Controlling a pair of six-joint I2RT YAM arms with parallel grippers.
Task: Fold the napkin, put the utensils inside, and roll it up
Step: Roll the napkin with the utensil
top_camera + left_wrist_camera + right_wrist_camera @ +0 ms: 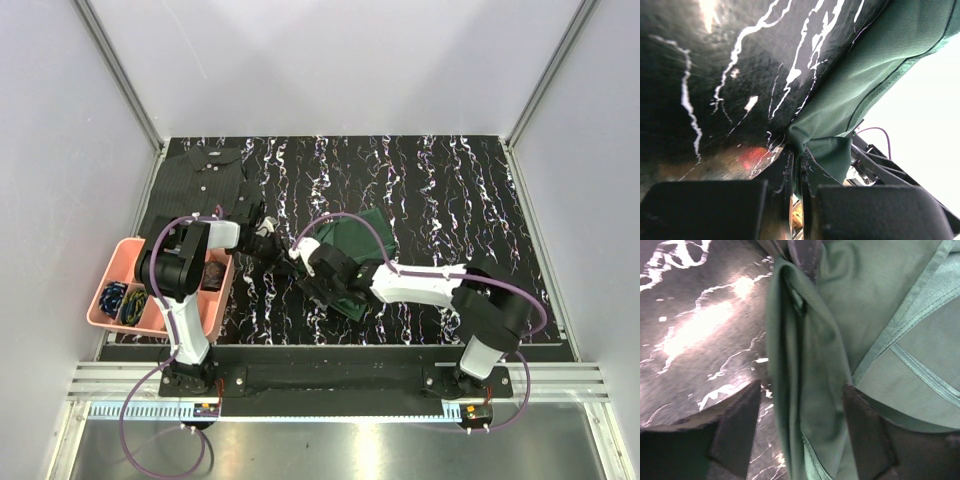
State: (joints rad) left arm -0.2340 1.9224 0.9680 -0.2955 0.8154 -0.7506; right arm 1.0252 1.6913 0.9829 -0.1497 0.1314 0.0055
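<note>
The dark green napkin (368, 238) lies partly folded on the black marbled table, mid-table. My left gripper (281, 249) is at its left corner and is shut on that corner; in the left wrist view the cloth (875, 65) runs down into the closed jaws of the gripper (800, 172). My right gripper (314, 268) is right beside it over the napkin's left part. In the right wrist view it (801, 432) is open, its two fingers straddling a raised ridge of the napkin (805, 370). The orange-red fork is out of view.
A pink tray (112, 262) with small items stands at the table's left edge by the left arm. The dark pinstriped shirt (205, 180) lies at the back left. White walls close the table on three sides.
</note>
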